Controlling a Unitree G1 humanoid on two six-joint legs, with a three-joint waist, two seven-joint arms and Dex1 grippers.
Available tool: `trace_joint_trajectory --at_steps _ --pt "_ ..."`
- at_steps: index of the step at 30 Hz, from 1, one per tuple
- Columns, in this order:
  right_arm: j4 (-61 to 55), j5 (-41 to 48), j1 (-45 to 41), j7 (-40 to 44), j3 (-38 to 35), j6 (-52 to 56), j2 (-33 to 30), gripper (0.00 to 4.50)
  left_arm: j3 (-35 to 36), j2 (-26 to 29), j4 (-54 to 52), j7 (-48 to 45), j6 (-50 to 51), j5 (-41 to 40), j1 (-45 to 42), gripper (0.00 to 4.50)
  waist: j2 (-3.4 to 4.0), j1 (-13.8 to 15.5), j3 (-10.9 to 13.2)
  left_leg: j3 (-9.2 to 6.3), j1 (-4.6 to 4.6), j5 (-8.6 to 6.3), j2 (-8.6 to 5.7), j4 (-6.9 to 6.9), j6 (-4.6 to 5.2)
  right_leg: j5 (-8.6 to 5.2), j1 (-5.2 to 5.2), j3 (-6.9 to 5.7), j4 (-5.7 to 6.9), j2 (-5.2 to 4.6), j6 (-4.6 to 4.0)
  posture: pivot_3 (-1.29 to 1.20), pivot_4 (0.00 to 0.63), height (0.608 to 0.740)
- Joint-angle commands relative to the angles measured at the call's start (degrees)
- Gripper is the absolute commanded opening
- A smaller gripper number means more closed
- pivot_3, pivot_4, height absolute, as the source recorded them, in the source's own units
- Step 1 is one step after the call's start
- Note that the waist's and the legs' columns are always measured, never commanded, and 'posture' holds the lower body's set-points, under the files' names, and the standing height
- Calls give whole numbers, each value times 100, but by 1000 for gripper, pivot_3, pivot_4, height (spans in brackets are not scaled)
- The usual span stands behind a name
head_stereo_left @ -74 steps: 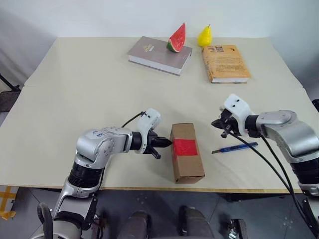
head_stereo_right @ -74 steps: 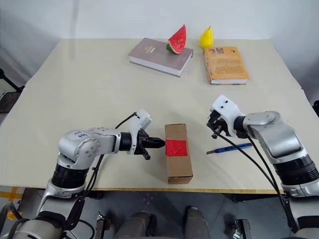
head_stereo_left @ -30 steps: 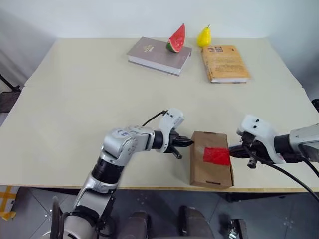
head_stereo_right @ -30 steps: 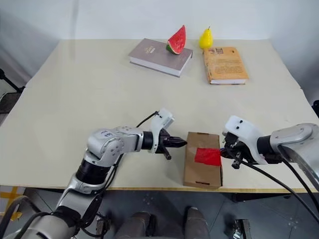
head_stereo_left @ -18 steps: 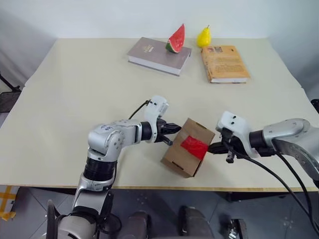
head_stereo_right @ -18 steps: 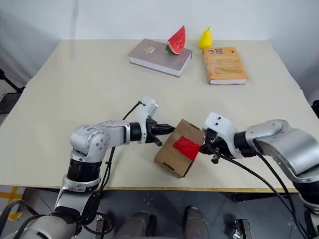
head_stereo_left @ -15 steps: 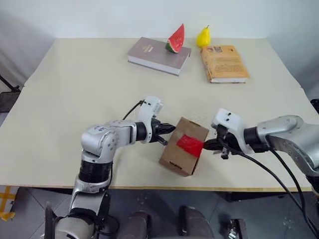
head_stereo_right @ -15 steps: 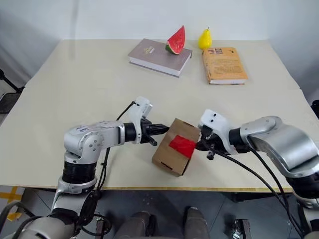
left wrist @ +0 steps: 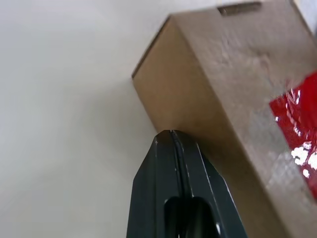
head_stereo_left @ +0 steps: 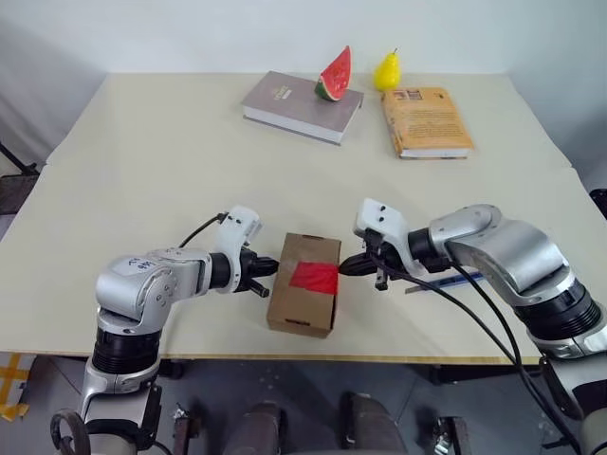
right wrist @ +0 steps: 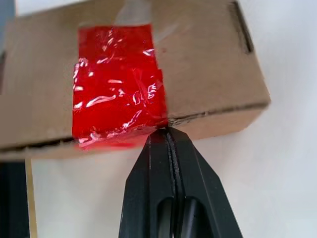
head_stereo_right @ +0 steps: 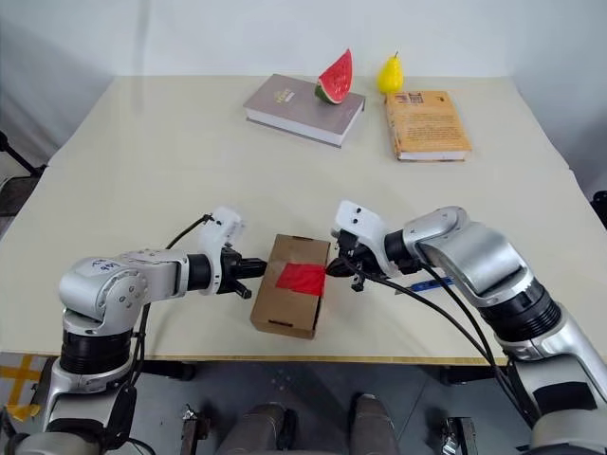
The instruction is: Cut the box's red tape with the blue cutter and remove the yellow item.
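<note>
Near the table's [head_stereo_left: 142, 142] front edge, between my two claws, sits the box [head_stereo_left: 305, 284], and I judge the job barely begun. Its flaps lie flat and closed, and the red tape [head_stereo_left: 314, 278] across the top seam looks whole, with no slit that I can make out. What is inside I cannot see. Both steps are left: the cut, then taking out the yellow item.

My left claw [head_stereo_left: 270, 267] has its fingers pressed together, holding nothing, its tip touching or just short of the box's left side. My right claw [head_stereo_left: 347, 266] is likewise closed and empty, its tip against the box's right edge, right beside the tape. I judge I am only steadying or squaring the box for now.

Right of the box, behind my right forearm, a sliver of the blue cutter [head_stereo_left: 474, 279] lies flat on the table, not picked up. I will need to fetch it before any cutting.

Up close, the box is plain matte brown cardboard, a squat oblong with crisp corners and a small slot near one end. By contrast the tape is glossy and crinkled, catching glints of light, and folds down over the edge. My fingers [right wrist: 173, 168] are smooth black wedges that taper to a narrow tip. The tabletop is pale, smooth and matte.
</note>
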Motion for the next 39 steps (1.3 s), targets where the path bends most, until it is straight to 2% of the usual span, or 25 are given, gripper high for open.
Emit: trace_joint_trajectory --at_steps 1,5,10,13,16,23,27,35,39 --pt "287 -249 -247 39 80 -361 253 17 186 163 43 -37 -217 22 -65 0 -1 -11 1 0 0 0 1 0 0 0 0 -1 1 1 0 0 150 740" --pt "612 -420 -358 21 44 -511 495 17 27 334 125 -112 -372 38 -35 0 -1 -44 1 0 1 0 3 0 -1 0 -2 -2 6 3 0 0 150 740" --pt "537 -534 -280 -2 -52 -465 454 17 -105 438 280 -175 -541 79 -8 0 -1 -70 1 -2 0 0 2 0 -1 0 -2 -3 7 1 0 0 150 740" --pt "449 -778 -195 -323 -136 -524 411 17 -174 554 306 -245 -585 87 93 0 -1 -102 0 -2 1 0 2 0 -1 0 -2 -4 8 1 0 0 150 740" --pt "511 -749 -122 -739 -622 -320 445 569 -252 794 255 -488 -746 41 390 0 -1 -131 0 -2 0 0 2 0 -1 0 -3 -2 9 0 0 0 150 740" --pt "31 -578 37 -1046 -1366 191 101 2982 14 801 -304 -949 -941 -462 613 0 -1 -130 1 0 -1 0 3 0 -1 0 -3 3 7 -3 0 0 150 740" --pt "-540 -178 133 -1345 -1947 880 300 4401 441 701 -285 -926 -1041 -670 363 0 -1 -127 0 -1 -1 0 5 0 -1 0 -3 9 8 -3 0 0 150 740" --pt "-1077 41 671 -1858 -2009 1295 627 4482 534 956 -39 -1233 -936 -1023 -180 0 -2 -131 1 -1 1 -1 2 -2 0 0 -3 18 10 -2 -1 0 150 740" --pt "-1407 309 833 -1896 -1974 1598 718 4482 85 937 -22 -1475 -969 -1104 -355 0 -1 -129 1 0 0 0 0 -2 0 0 -3 18 10 -2 -1 0 150 740"
